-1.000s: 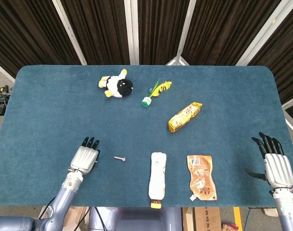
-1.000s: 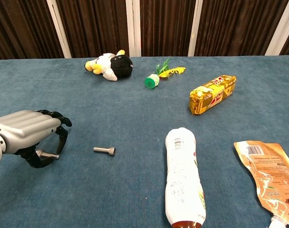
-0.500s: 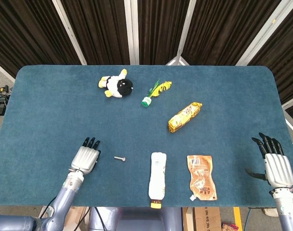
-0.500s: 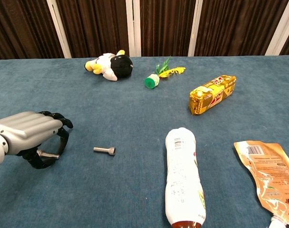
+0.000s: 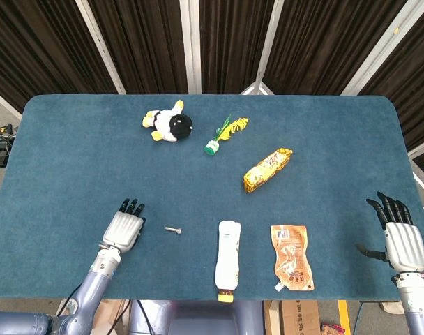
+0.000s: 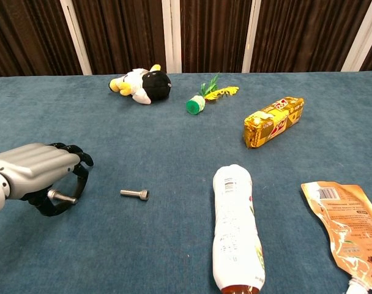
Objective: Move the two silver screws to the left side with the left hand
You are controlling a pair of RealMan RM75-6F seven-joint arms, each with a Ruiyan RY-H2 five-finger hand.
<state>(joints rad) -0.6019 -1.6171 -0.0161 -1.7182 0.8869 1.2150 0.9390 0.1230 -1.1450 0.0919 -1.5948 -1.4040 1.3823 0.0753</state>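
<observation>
Blue table [image 5: 72, 160], left hand [image 6: 36, 174] pinching one screw [image 6: 62, 196] (other screw [image 6: 135, 194] beside), white bottle [image 6: 235, 229] near.

teal table [image 5: 72, 153], silver screws [image 6: 134, 194], yellow packet [image 5: 267, 169]

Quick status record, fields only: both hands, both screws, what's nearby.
left hand: curled around one silver screw, low over the table
second silver screw: lying loose on the table, right of the left hand, untouched
right hand: open, fingers spread, at the right edge, holding nothing
nearest item to loose screw: white bottle, lying flat to its right
</observation>
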